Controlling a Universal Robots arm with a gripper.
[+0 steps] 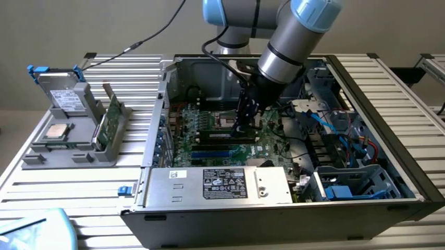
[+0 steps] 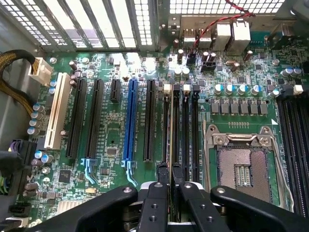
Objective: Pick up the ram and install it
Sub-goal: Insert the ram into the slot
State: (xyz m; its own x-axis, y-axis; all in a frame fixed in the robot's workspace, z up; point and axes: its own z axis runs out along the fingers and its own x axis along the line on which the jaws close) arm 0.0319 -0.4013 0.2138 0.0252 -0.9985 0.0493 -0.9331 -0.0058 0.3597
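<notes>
The ram is a thin dark stick standing on edge along a memory slot of the green motherboard inside the open computer case. In the wrist view the ram shows edge-on as a thin line between two black slots. My gripper reaches down into the case at the stick's end nearer the exterior view's right. Its two black fingers sit close on either side of the stick's near end, so the gripper is shut on the ram. Whether the stick is fully seated in the slot I cannot tell.
The CPU socket lies beside the memory slots, and a blue slot and a white slot lie on the other side. A power supply sits at the case front, with cables toward the exterior view's right. A grey holder with lighter-green boards stands outside the case.
</notes>
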